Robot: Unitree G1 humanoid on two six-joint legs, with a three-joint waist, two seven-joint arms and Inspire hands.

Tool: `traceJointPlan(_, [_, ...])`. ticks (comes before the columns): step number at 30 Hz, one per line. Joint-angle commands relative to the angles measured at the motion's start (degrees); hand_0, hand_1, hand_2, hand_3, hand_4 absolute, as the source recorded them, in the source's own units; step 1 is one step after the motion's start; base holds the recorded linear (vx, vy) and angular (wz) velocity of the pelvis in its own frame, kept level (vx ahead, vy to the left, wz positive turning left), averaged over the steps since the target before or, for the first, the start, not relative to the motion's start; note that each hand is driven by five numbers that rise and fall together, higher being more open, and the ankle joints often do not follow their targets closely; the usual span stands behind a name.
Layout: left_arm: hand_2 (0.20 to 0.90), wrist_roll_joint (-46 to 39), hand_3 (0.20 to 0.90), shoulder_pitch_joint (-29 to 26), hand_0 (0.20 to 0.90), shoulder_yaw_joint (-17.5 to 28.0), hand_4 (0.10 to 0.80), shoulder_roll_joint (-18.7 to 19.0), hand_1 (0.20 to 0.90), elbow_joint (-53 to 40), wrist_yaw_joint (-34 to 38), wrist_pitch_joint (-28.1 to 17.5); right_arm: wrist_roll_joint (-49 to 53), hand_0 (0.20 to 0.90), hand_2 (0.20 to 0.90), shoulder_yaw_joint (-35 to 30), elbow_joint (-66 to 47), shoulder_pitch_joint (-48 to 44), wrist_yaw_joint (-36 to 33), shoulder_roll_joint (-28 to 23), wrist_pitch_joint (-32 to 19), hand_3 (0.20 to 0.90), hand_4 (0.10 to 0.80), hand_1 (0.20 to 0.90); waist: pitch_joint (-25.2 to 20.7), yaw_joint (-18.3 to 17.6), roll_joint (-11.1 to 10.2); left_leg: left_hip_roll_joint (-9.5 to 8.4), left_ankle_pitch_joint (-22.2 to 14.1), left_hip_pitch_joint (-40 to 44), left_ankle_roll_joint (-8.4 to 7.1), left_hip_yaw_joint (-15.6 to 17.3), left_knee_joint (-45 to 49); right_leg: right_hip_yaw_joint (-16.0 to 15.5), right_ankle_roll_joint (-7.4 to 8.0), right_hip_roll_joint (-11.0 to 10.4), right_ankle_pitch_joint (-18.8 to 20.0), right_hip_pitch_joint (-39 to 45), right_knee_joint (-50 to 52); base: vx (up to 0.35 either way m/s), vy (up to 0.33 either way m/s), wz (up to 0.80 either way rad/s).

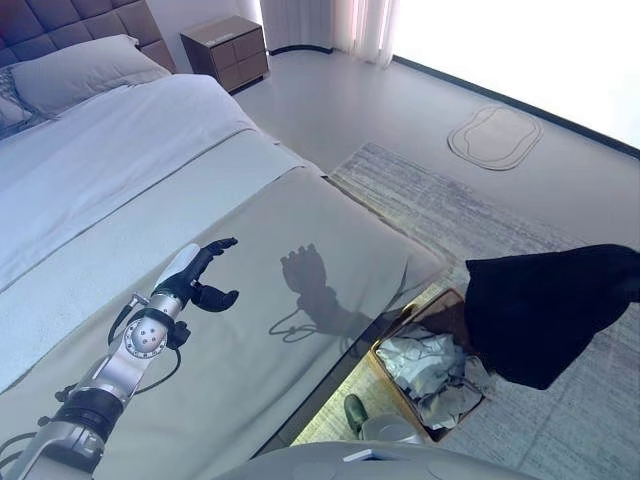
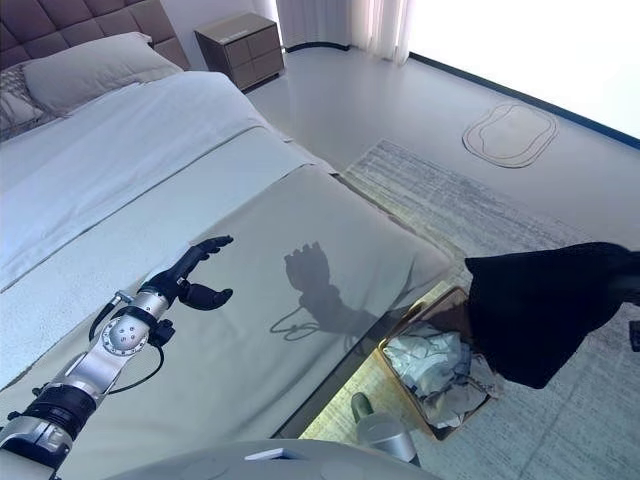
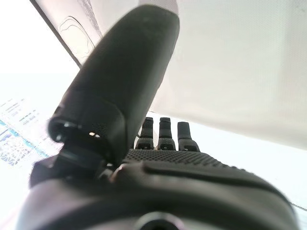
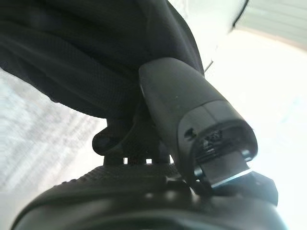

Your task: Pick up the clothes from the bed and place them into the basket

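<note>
A black garment (image 1: pixel 545 310) hangs in the air at the right, above and just right of the brown basket (image 1: pixel 388 373) on the floor beside the bed. My right hand (image 4: pixel 192 115) is shut on the black garment (image 4: pixel 96 52), its thumb pressed against the cloth. The basket holds pale crumpled clothes (image 1: pixel 430 370). My left hand (image 1: pixel 200 275) is open and empty, held over the grey-green bed cover (image 1: pixel 300 230); it also shows in the left wrist view (image 3: pixel 124 96).
The bed (image 2: pixel 120 170) fills the left, with pillows (image 1: pixel 85 70) at its head and a wooden nightstand (image 1: pixel 225 50) beyond. A patterned rug (image 1: pixel 440 210) lies under the basket. An oval mat (image 1: pixel 495 135) lies on the floor farther off.
</note>
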Motion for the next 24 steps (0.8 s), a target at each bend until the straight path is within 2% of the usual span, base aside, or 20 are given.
traceJointPlan(1, [0.900, -1.4, 0.900, -7.7, 0.900, 1.1, 0.800, 2.9, 0.900, 0.2, 0.9, -1.7, -0.9, 0.300, 0.300, -1.8, 1.3, -8.0, -1.6, -4.8, -7.3, 0.200, 0.100, 0.300, -3.0, 0.8, -1.7, -1.55, -5.9, -2.2, 2.58, -0.1, 6.3, -2.0, 2.51, 0.1, -4.9, -1.7, 7.2, 0.000, 0.000, 0.00])
traceJointPlan(11, [0.900, -2.1, 0.900, -7.0, 0.900, 0.9, 0.800, 2.9, 0.900, -0.7, 0.2, -1.2, -1.4, 0.300, 0.300, 2.1, 7.0, -9.0, -2.2, -0.9, -5.6, 0.200, 0.100, 0.300, -1.9, 1.5, -0.8, -1.62, -6.0, -2.6, 2.66, 0.1, 6.9, -3.1, 2.57, -0.4, -4.7, -2.2, 7.7, 0.000, -0.001, 0.00])
traceJointPlan(12, [0.900, -2.2, 0.900, -7.0, 0.900, 0.7, 0.800, 3.0, 0.900, -0.7, 0.1, -1.3, -1.4, 0.340, 0.340, 2.5, 7.9, -9.3, -2.4, -0.7, -5.3, 0.247, 0.147, 0.340, -1.9, 1.6, -0.8, -1.64, -6.0, -2.6, 2.65, 0.1, 6.9, -3.2, 2.57, -0.5, -4.7, -2.2, 7.6, 0.002, -0.011, 0.04])
traceJointPlan(13, [0.900, -2.1, 0.900, -7.0, 0.900, 0.6, 0.800, 2.8, 0.900, -0.6, 0.2, -1.5, -1.7, 0.526, 0.526, 2.8, 9.0, -9.5, -2.4, -0.5, -5.2, 0.464, 0.364, 0.526, -1.8, 1.7, -0.7, -1.64, -5.9, -2.6, 2.62, 0.1, 6.9, -3.4, 2.57, -0.6, -4.6, -2.2, 7.6, 0.003, -0.011, 0.03])
traceJointPlan(14, [0.900, -2.0, 0.900, -6.9, 0.900, 0.7, 0.800, 2.7, 0.900, -0.7, 0.2, -1.5, -1.8, 0.813, 0.813, 3.1, 9.7, -9.6, -2.4, -0.1, -5.1, 0.798, 0.698, 0.813, -1.7, 1.8, -0.6, -1.65, -5.9, -2.5, 2.59, 0.1, 6.8, -3.5, 2.57, -0.6, -4.6, -2.1, 7.5, 0.002, -0.012, 0.04])
traceJointPlan(15, [0.900, -1.9, 0.900, -6.9, 0.900, 0.7, 0.800, 2.7, 0.900, -0.9, 0.2, -1.3, -1.9, 0.900, 0.900, 3.4, 10.3, -9.7, -2.4, 0.2, -5.1, 0.900, 0.800, 0.900, -1.7, 1.9, -0.6, -1.64, -5.8, -2.5, 2.58, 0.0, 6.7, -3.6, 2.56, -0.7, -4.6, -2.0, 7.4, -0.005, -0.015, 0.03])
traceJointPlan(24, [0.900, -2.0, 0.900, -7.3, 0.900, 0.5, 0.800, 2.3, 0.900, -1.3, 0.5, -1.0, -1.2, 0.900, 0.900, 5.9, 11.6, -9.6, -3.3, 3.4, -7.4, 0.900, 0.800, 0.900, -1.0, 2.5, -0.3, -1.80, -5.1, -2.6, 2.49, -0.4, 6.0, -4.0, 2.60, -0.7, -4.3, -1.8, 6.9, -0.007, -0.008, 0.04])
